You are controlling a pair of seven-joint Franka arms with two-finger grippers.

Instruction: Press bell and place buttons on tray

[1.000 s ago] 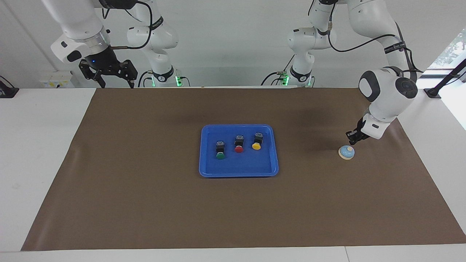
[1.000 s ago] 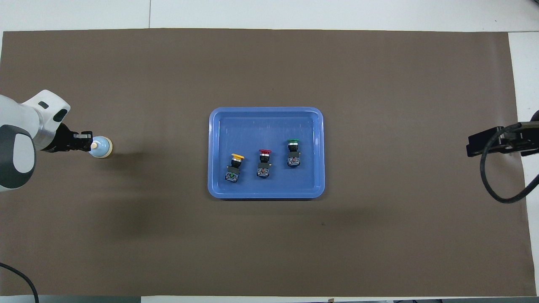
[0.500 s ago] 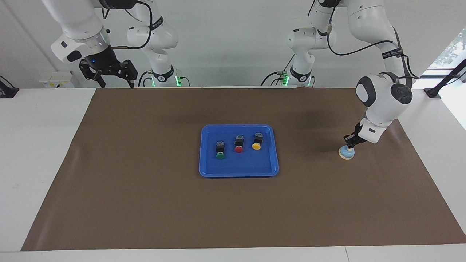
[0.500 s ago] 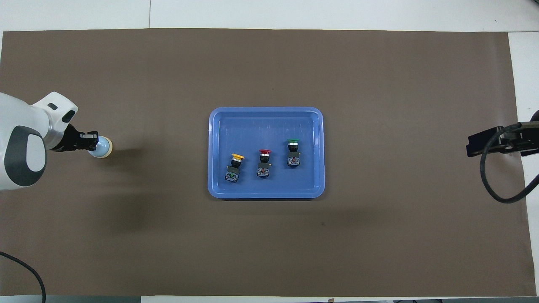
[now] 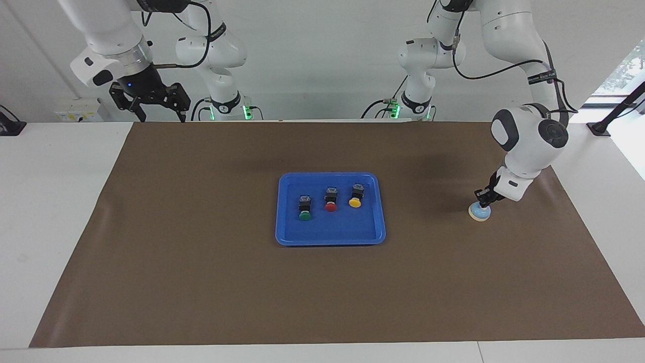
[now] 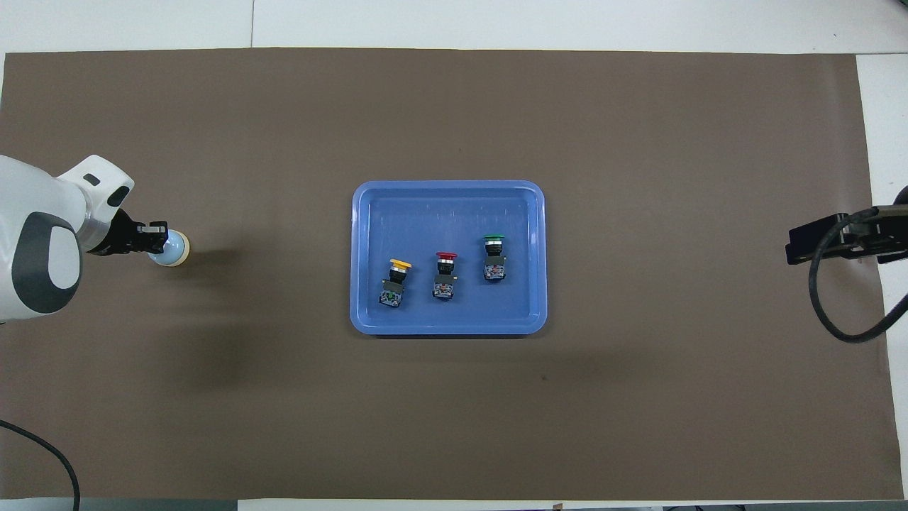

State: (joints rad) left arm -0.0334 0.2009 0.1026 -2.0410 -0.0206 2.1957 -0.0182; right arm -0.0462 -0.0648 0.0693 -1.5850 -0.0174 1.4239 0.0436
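**Left pincer on the bell, three buttons lying in the tray**

At the right arm's end of the tabletop [image 5: 60,212], the right pincer [image 5: 157,117] hangs in the air above the short edge of the brown paper mat [image 5: 201,282]. Its two black fingers stand spread wide apart and hold nothing; this arm waits.

In the middle of the mat lies the flat rectangular bright-blue plastic tray [image 5: 330,235] with rounded corners and a raised rim. All three small push buttons rest inside it in a slanting row, each tipped on its side with its round cap pointing away from the robots. The green-capped button [image 5: 304,207] with its black boxy body lies toward the right arm's end and farthest from the robots. The red-capped button [image 5: 330,199] lies in the middle. The yellow-capped button [image 5: 356,195] lies toward the left arm's end and nearest to the robots. None of them touches another.

Well apart from the tray, toward the left arm's end, sits the small round light-blue bell [image 5: 479,213] with its cream base rim. The left pincer [image 5: 484,197] comes down onto its top with fingertips closed together, gripping nothing, and hides the knob.
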